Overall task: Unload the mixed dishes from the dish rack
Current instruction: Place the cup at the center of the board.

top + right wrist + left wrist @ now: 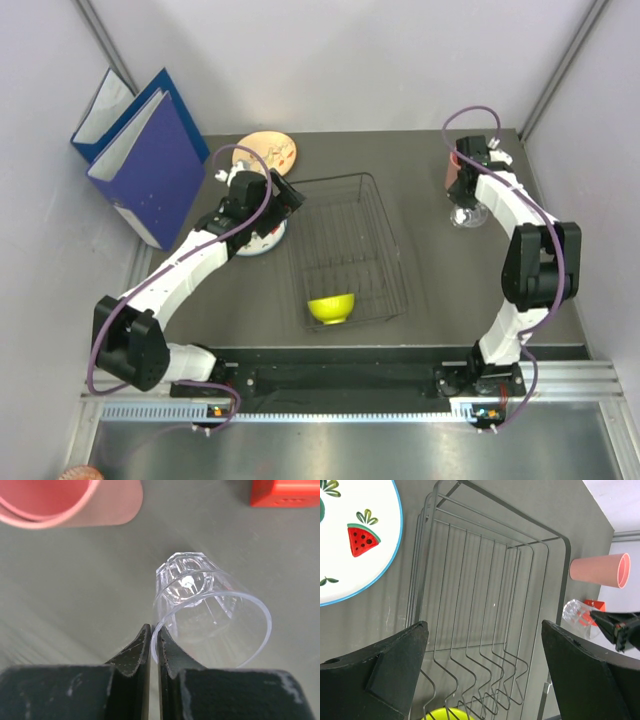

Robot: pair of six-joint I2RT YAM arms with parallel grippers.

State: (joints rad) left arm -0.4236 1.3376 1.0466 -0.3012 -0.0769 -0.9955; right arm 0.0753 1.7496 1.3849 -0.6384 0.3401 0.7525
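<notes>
My right fingers [131, 656] are pressed together on the rim of the glass [200, 605], which is tilted at the far right of the surface [75, 590], just beside a cup [75, 505]. My left fingers [395, 665] are spread wide above the rack [485, 590], holding nothing. The bowl [331, 307] sits in the rack's near end, toward my base from them. I judge the left arm the nearer one.

My fingers [131, 656] are matt black plastic (faintly scuffed), the clear glass [210, 605] is smooth and transparent, the pink cup [70, 502] matt, the dish rack [485, 605] thin dark wire, the table [65, 600] dull grey.
</notes>
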